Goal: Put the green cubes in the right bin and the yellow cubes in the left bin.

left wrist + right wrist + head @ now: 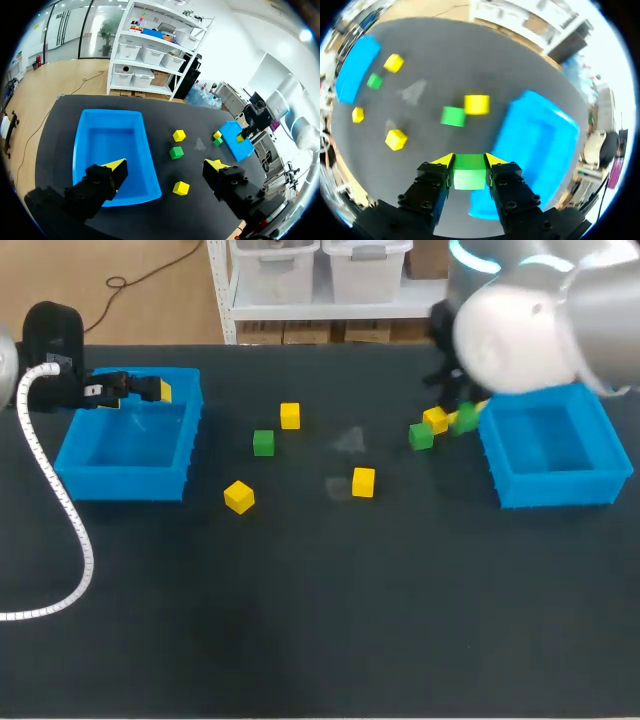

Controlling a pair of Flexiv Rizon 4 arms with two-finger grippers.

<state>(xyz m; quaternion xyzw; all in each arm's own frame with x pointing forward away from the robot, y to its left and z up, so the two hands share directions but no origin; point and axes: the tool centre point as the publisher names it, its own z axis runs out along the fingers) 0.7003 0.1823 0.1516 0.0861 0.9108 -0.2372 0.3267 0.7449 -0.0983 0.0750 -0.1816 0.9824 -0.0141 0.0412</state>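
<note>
Dark counter (320, 640), one blue bin at each end. Right gripper (469, 161) is pinching a green cube (469, 175) btwn both tips, just beside the right bin (540, 145), not over it yet. Left gripper (165, 167) is spread wide w/ nothing in it, above the left bin (112, 150). Step in hand, imo: drop-off. Carry the cube across the wall w/ clearance, centre it over the bin floor, release low so no bounce-out. Avoid the yellow cube (476, 104) + second green cube (452, 116) nearby.

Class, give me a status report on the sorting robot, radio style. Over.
Right gripper shut on green cube, beside right bin. Left gripper open, at left bin. Six loose cubes on table, none blocking.
</note>
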